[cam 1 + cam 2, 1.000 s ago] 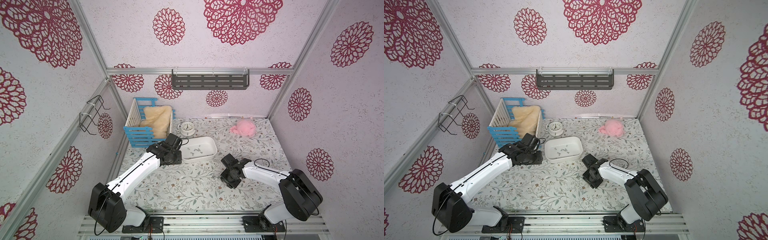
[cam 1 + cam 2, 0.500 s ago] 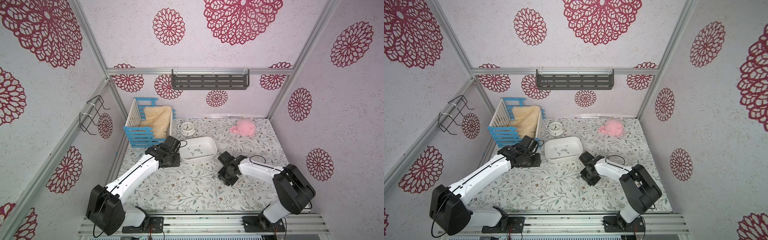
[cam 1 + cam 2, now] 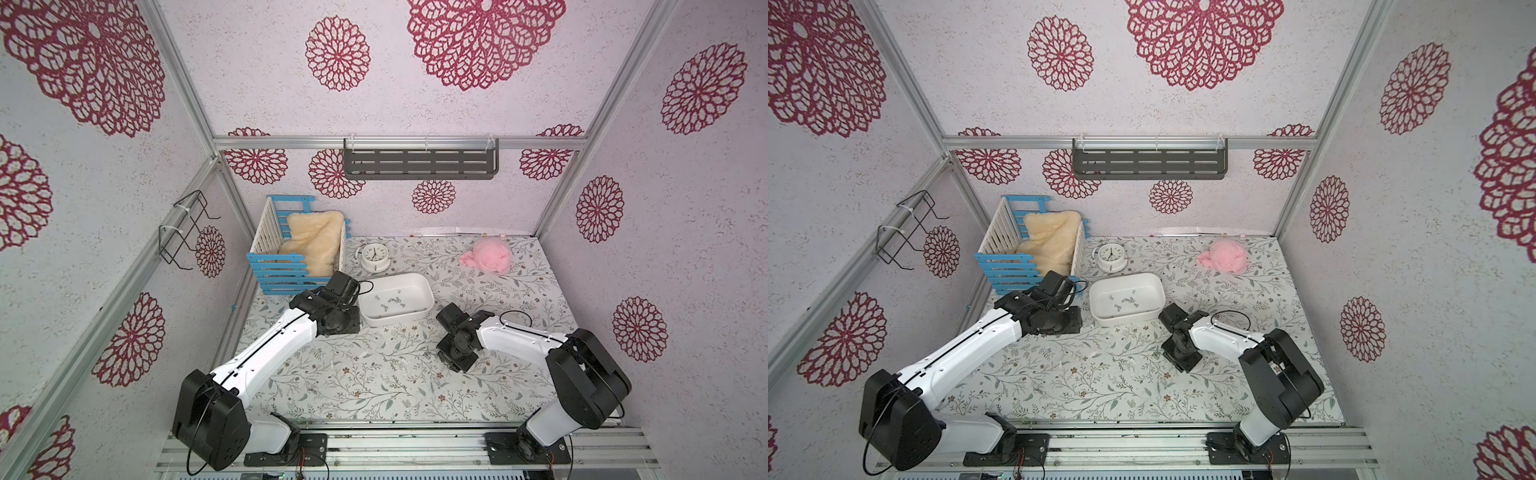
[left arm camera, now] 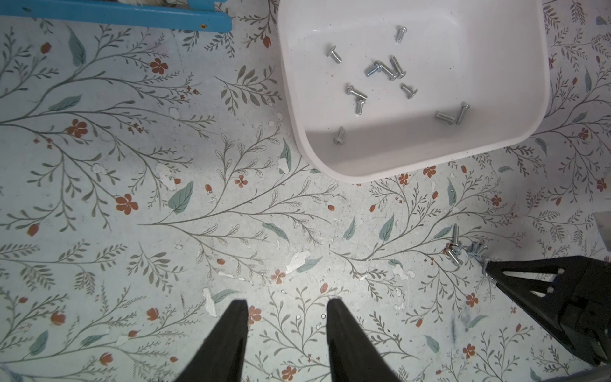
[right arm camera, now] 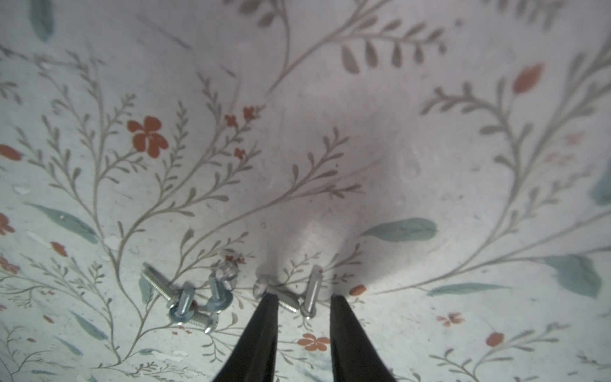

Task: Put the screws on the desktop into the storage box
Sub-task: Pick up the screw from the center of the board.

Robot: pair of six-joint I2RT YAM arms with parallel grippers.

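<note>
**Straddling two loose screws [image 5: 312, 291]**

In both top views the shallow white storage box [image 3: 395, 320] sits on the desktop [image 3: 365, 386], tiny silver screws inside. Left wrist view: left gripper [image 4: 288, 300] parted, empty. Right wrist view: right gripper [image 5: 302, 296] parted around two short round-headed screws; others cluster beside.

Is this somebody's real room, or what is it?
Probably a robot practice booth dressed up like a home: a left arm and right arm bolted to a metal rail, wallpapered panels in an aluminium frame, and props like a clock and blue crate.
</note>
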